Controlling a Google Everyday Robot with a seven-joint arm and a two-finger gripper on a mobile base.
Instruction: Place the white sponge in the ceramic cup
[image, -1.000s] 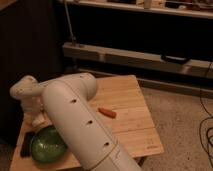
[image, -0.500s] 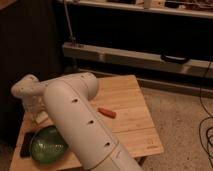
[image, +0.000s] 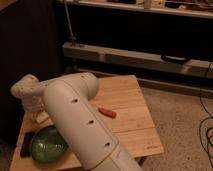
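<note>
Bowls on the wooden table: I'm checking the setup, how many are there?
1: a wide green bowl at the table's front left corner, beside the arm; the gripper hangs just behind it. The arm may hide others.

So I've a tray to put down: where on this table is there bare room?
Bare wood lies right of the orange item, out to the wooden table edge. The left is crowded: green bowl, robot arm, with the gripper low there.

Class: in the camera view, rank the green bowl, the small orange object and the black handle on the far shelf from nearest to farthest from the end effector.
The end effector is at the table's left edge.
1. Green bowl, just below it, front left.
2. Orange object, mid-table, to the right.
3. Black handle, far right on the shelf.
</note>
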